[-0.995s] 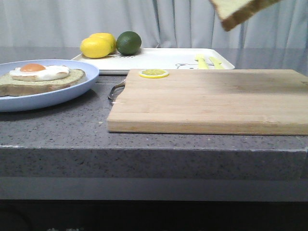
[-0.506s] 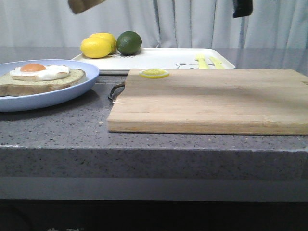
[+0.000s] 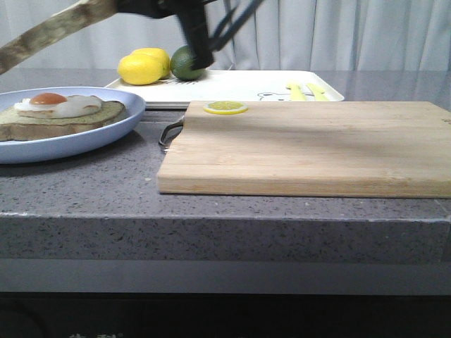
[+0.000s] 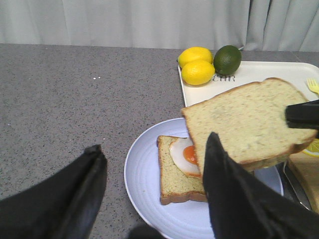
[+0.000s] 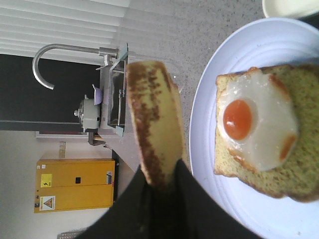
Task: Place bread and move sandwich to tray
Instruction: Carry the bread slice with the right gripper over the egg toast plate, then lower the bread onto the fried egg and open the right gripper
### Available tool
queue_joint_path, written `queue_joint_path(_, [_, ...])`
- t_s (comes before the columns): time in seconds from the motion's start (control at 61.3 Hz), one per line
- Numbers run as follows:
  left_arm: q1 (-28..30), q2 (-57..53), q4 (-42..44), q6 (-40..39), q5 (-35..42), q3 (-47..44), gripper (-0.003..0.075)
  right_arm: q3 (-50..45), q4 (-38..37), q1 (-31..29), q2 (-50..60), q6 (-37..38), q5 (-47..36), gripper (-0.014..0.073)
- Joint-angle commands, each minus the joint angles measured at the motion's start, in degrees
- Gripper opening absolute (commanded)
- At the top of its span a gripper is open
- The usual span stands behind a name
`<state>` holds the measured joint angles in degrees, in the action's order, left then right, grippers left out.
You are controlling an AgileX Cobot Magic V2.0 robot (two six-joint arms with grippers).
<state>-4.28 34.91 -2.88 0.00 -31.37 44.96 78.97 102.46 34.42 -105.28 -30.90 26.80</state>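
The bread (image 3: 49, 32) is a thick slice, tilted in the air above the left side of the light blue plate (image 3: 106, 134). My right gripper (image 3: 123, 7) is shut on its edge, reaching in from the right; the right wrist view shows the crust (image 5: 154, 114) pinched in the gripper (image 5: 159, 181). The sandwich (image 3: 63, 113) is a lower slice with a fried egg (image 5: 254, 124) lying on the plate. My left gripper (image 4: 153, 143) is open and empty, held up near the plate (image 4: 144, 184). The white tray (image 3: 239, 84) stands behind the cutting board.
A wooden cutting board (image 3: 303, 144) with a metal handle and a lemon slice (image 3: 225, 107) fills the middle and right. On the tray are two lemons (image 3: 143, 68), a lime (image 3: 184, 65) and yellow cutlery (image 3: 303, 90). The grey counter's front edge is near.
My right gripper has carried the bread from the upper right across to the left and lower, so it now hangs over the plate with the sandwich.
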Motion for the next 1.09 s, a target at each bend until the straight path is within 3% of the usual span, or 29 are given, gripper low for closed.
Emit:
queue_joint_path(0.0, [-0.49, 0.38, -0.49, 0.0, 4.28, 1.5, 0.0417, 6.27, 8.09, 1.68, -0.27, 1.95, -0.13, -0.0006])
queue_joint_path(0.196, [-0.49, 0.38, -0.49, 0.0, 4.28, 1.5, 0.0417, 11.3, 8.04, 4.55, -4.51, 4.06, -4.53, -0.0006])
queue_joint_path(0.571, [-0.49, 0.38, -0.2, 0.0, 4.28, 1.5, 0.0417, 9.5, 7.99, 4.77, -5.37, 4.06, -8.53, 0.0028])
queue_joint_path(1.077, [-0.49, 0.38, -0.11, 0.0, 4.28, 1.5, 0.0417, 8.03, -2.65, 3.57, -5.31, 4.06, -5.37, 0.0373])
